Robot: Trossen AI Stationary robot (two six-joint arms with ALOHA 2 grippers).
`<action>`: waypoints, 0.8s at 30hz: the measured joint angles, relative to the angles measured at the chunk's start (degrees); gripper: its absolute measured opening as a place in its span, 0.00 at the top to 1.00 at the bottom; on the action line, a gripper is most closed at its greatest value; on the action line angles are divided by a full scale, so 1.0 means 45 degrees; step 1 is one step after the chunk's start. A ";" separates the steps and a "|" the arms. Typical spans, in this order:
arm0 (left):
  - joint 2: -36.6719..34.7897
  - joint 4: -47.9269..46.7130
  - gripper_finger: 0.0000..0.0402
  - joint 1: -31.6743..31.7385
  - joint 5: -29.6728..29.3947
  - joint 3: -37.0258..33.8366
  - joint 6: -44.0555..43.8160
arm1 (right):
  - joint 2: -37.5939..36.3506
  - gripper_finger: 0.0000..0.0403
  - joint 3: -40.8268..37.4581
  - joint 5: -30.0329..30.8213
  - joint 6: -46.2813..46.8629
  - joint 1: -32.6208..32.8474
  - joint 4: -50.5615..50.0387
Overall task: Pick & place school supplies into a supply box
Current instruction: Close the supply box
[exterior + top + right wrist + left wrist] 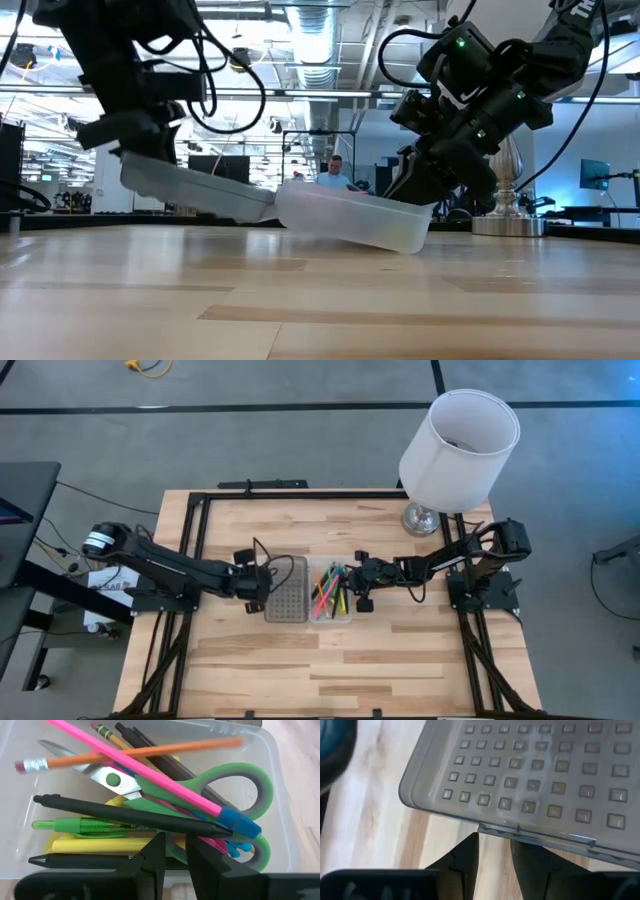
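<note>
The supply box lies open at the table's middle. Its grey grid lid (285,601) is on the left and its clear tray (344,616) on the right. The tray holds the school supplies: green-handled scissors (227,795), a pink pencil (150,775), an orange pencil (130,752), a black pen (125,812), a green pen (85,826) and a yellow marker (100,845). My left gripper (495,855) is at the lid's left edge, fingers nearly together. My right gripper (175,852) is at the tray's right wall, fingers nearly together. My left gripper meets the middle of the lid's free long edge (520,831), at a small tab, coming from the table's left. Just how the fingers close on it does not show. In the low view the lid (195,190) tilts, its held edge raised and its hinge side lower. My right gripper has the tray's right long wall (90,882) near its middle, coming slanting down from the table's right. The fingertips (156,845) reach over the wall above the pens. The gripper itself hides the contact. In the low view the tray (350,220) sits tilted.
A lamp with a white shade (460,450) and a silver base (425,518) stands at the table's far right, close behind my right arm. Bare wood lies on the near side of the box. A black frame (200,510) borders the table.
</note>
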 joint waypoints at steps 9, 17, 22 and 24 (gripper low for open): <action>-0.0876 -0.0034 0.73 -0.0024 -0.0305 0.0005 0.0212 | 0.0005 0.82 0.0000 -0.0005 0.0000 0.0000 0.0034; -0.1086 0.0478 0.73 -0.0024 -0.0538 0.0005 0.0810 | -0.0010 0.82 0.0024 -0.0010 0.0097 -0.0142 0.0107; -0.1086 0.1103 0.73 -0.0024 -0.0623 0.0010 0.1431 | -0.0010 0.82 0.0019 0.0010 0.0097 -0.0227 0.0073; -0.1086 0.1441 0.73 -0.0024 -0.0637 0.0010 0.1686 | 0.0002 0.82 0.0015 0.0009 0.0097 -0.0253 0.0049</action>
